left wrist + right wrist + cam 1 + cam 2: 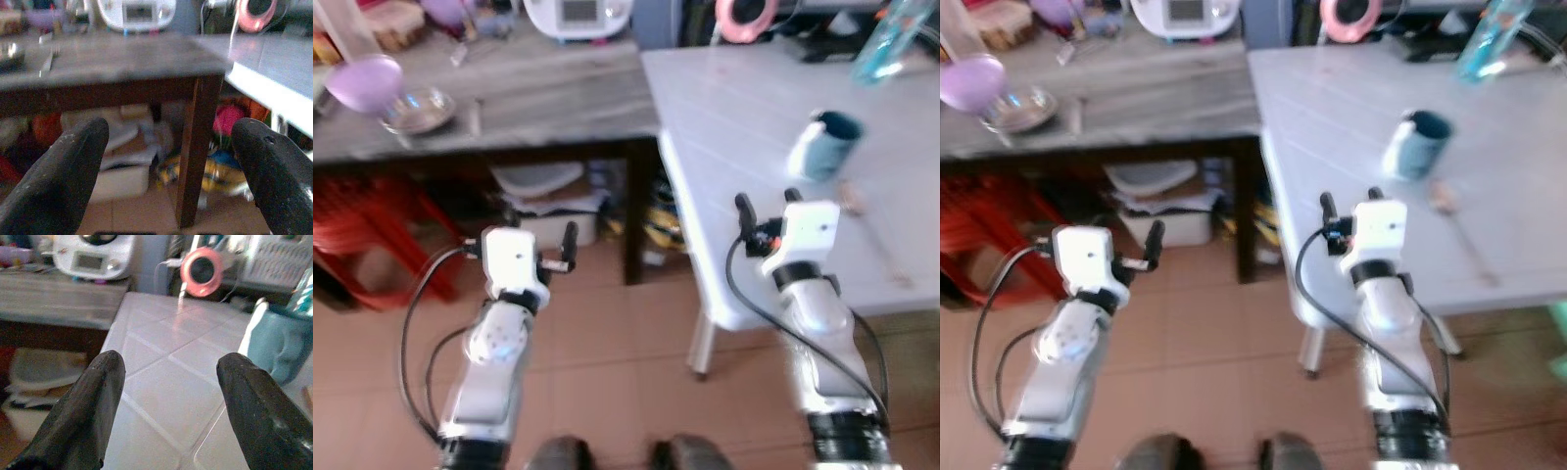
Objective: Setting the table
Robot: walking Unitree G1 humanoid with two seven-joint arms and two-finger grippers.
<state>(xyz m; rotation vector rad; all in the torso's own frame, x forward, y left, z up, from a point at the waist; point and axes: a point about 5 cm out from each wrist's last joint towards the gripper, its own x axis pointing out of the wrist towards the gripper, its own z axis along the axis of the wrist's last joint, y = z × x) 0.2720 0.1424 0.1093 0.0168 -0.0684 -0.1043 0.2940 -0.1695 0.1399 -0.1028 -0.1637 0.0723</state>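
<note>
From the head, the left hand [570, 247] hangs over the tiled floor [607, 333], the right hand [767, 204] at the white desk's [744, 108] edge. A blue mug [827, 142] stands beyond; a careless reach could topple it.

Left wrist: fingers [58, 171] wide apart, holding nothing, facing the grey wooden desk [122, 58] and its fork [48, 61].

Right wrist: fingers [93, 401] spread, holding nothing, above glossy white tiles.

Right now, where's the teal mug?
The teal mug stands on the white tiled table, ahead of the right gripper and slightly to its right, with a blue bottle further back.
</note>
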